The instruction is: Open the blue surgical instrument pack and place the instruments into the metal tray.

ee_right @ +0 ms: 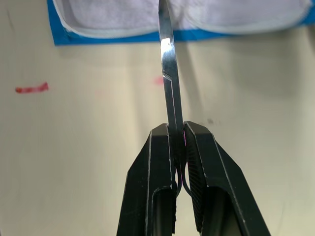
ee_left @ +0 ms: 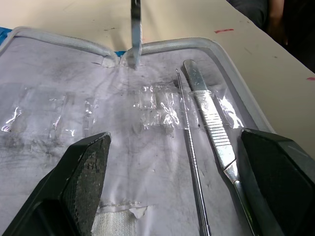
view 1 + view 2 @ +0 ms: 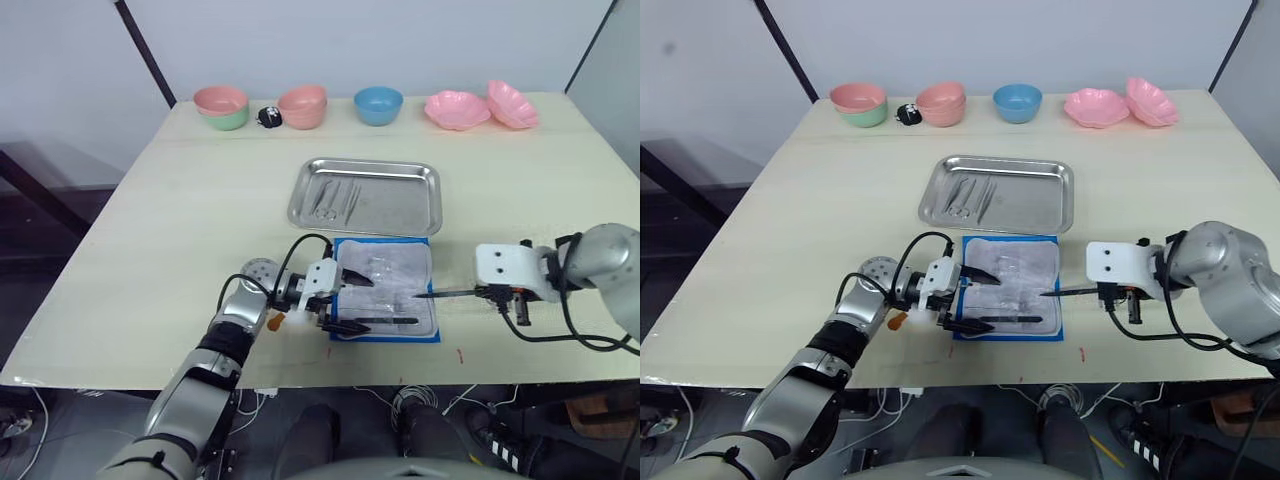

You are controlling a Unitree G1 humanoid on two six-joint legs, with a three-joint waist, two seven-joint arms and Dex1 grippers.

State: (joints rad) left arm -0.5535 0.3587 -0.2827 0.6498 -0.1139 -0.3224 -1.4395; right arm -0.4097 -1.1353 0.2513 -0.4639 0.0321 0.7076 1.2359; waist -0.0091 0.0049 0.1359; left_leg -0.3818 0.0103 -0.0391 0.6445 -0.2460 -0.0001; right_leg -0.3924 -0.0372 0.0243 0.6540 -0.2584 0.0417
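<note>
Pale bench (image 3: 180, 220): pack (image 3: 386, 291) open; some instruments (image 3: 335, 198) in tray (image 3: 430, 190); two remain. Right hand (image 1: 177, 132) pinches scissors (image 1: 167, 73); left hand (image 3: 345, 300) wide.

head stereo pair: high at the bench (image 3: 150, 240) near edge, facing forward and down, sharing the whole top
left wrist: low, close over the open blue surgical instrument pack (image 2: 147, 123)
right wrist: close, facing the pack's edge

Just before the metal tray (image 3: 425, 205) holding silver instruments (image 3: 333, 198), the blue surgical instrument pack (image 3: 385, 327) lies open with two left inside.
</note>
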